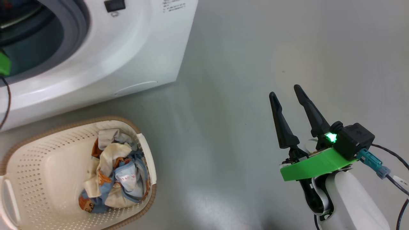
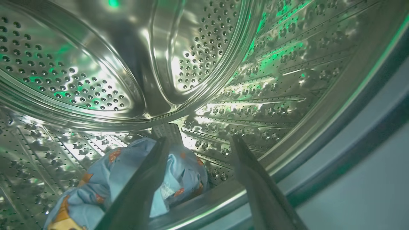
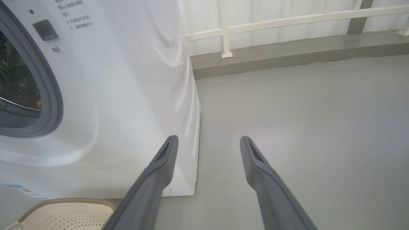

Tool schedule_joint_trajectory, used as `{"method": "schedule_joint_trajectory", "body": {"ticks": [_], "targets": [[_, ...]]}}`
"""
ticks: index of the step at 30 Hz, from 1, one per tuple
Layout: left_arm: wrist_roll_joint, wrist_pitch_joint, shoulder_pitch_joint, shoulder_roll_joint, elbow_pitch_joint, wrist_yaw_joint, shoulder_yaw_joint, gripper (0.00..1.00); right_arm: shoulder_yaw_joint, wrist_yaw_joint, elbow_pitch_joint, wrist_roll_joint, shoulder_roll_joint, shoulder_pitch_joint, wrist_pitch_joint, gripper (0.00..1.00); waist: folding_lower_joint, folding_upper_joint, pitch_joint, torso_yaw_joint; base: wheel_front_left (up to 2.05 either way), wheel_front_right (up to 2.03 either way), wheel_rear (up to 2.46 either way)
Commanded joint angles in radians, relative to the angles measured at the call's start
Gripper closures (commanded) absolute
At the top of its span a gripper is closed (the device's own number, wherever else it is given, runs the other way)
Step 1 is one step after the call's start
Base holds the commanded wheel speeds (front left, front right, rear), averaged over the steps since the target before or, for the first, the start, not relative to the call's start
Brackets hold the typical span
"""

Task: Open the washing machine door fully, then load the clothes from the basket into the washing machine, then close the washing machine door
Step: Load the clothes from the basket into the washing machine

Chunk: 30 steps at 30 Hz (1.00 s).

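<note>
The washing machine [image 1: 127, 48] stands at the upper left with its mouth uncovered; its door is out of view. My left gripper [image 2: 198, 138] is inside the steel drum [image 2: 96, 80], open, with nothing between its fingers. A light blue garment with orange prints [image 2: 185, 169] lies on the drum floor, partly behind the left finger. The cream basket [image 1: 48, 172] sits on the floor in front of the machine, holding a heap of clothes [image 1: 118, 169]. My right gripper [image 1: 284, 90] hangs open over bare floor to the right, well apart from both.
The grey gasket [image 3: 51, 95] rings the machine's mouth. The basket's brown rim [image 3: 67, 200] shows well to the left of the right gripper [image 3: 208, 138]. Grey floor [image 1: 243, 64] spreads to the right of the machine. A white railing [image 3: 287, 22] and a low ledge run along the far wall.
</note>
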Motion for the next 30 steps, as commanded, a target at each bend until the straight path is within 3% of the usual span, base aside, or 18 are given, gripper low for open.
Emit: {"method": "schedule_joint_trajectory", "body": {"ticks": [1,5,10,19,30], "targets": [[-0.018,-0.016,0.015,0.059,-0.03,-0.002,0.021,0.0,0.008,0.004,-0.012,-0.005,-0.001,0.008,-0.008,0.0,0.0001,0.0,-0.028,0.019,0.0,0.0,0.0],[-0.022,-0.026,0.069,0.059,-0.058,-0.002,0.021,0.0,0.002,0.004,0.001,-0.01,-0.001,0.006,-0.008,0.0,0.0001,0.0,-0.062,0.041,0.0,0.0,0.0],[0.015,-0.027,0.172,0.041,-0.13,-0.002,0.124,0.0,0.003,0.004,0.028,-0.011,-0.001,0.005,-0.008,0.0,0.0001,0.0,-0.117,0.07,0.0,0.0,0.0],[0.17,-0.027,0.454,-0.046,-0.296,-0.002,0.343,0.0,-0.012,0.004,0.078,-0.023,-0.001,0.015,-0.008,0.0,0.0001,0.0,-0.231,0.125,0.0,0.0,0.0],[0.263,-0.027,0.686,-0.137,-0.396,-0.002,0.477,0.0,-0.025,0.004,0.112,-0.033,-0.001,0.032,-0.008,0.0,0.0001,0.0,-0.342,0.18,0.0,0.0,0.0]]}}
